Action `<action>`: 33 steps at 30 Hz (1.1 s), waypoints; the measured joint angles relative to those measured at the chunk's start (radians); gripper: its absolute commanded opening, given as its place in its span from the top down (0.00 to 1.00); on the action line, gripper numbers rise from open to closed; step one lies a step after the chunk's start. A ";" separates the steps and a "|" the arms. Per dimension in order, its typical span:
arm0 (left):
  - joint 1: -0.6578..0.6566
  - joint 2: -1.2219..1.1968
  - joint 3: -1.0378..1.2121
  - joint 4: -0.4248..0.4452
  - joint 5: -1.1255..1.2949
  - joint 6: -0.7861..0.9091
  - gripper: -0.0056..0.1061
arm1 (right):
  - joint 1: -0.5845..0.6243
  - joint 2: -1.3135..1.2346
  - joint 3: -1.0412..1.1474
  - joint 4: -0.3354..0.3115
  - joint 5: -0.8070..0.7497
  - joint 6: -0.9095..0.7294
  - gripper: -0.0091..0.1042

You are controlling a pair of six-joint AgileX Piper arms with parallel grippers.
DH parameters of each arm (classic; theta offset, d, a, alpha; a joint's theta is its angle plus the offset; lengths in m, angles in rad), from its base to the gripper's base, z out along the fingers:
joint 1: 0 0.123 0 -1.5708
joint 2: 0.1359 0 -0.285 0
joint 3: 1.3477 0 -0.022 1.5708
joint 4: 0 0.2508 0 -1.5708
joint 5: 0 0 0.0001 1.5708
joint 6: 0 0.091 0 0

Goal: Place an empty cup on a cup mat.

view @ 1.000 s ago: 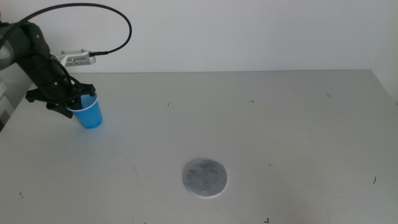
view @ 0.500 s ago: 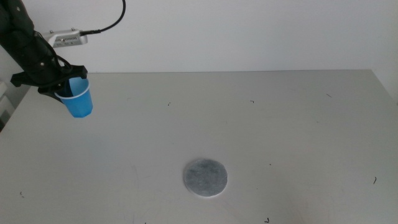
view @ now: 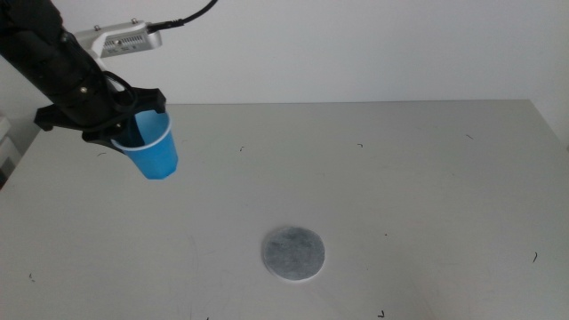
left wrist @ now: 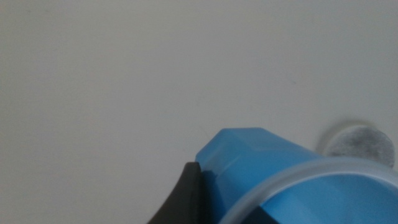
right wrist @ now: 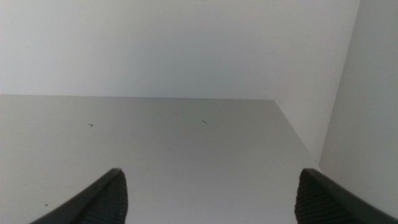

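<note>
Cup (view: 154, 149) was held off the table (view: 400, 169) at far left, tilted, mouth toward the arm and base leaning toward the middle. Left gripper (view: 120, 124) was clamped on its rim; one dark jaw showed against the blue wall in the left wrist view. Cup mat (view: 293, 253) lay flat near the front centre, well apart, to the right of the cup and nearer the camera. Carry would likely run diagonally that way, then level the cup upright. Right gripper (right wrist: 208, 199) waited out of the middle view, jaws wide, holding nothing.
</note>
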 measured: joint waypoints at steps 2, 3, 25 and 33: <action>-0.053 -0.016 0.016 0.016 -0.007 -0.047 0.95 | 0.000 0.000 0.000 0.000 0.000 0.000 0.09; -0.086 -0.018 0.020 0.030 -0.012 -0.074 0.95 | 0.000 0.000 0.000 0.000 0.000 0.000 0.09; -0.536 0.225 0.025 0.129 -0.235 -0.323 0.95 | 0.000 0.000 0.000 0.000 0.000 0.000 0.09; -0.549 0.278 0.025 0.128 -0.229 -0.326 0.95 | 0.000 0.000 0.000 0.000 -0.001 0.000 0.09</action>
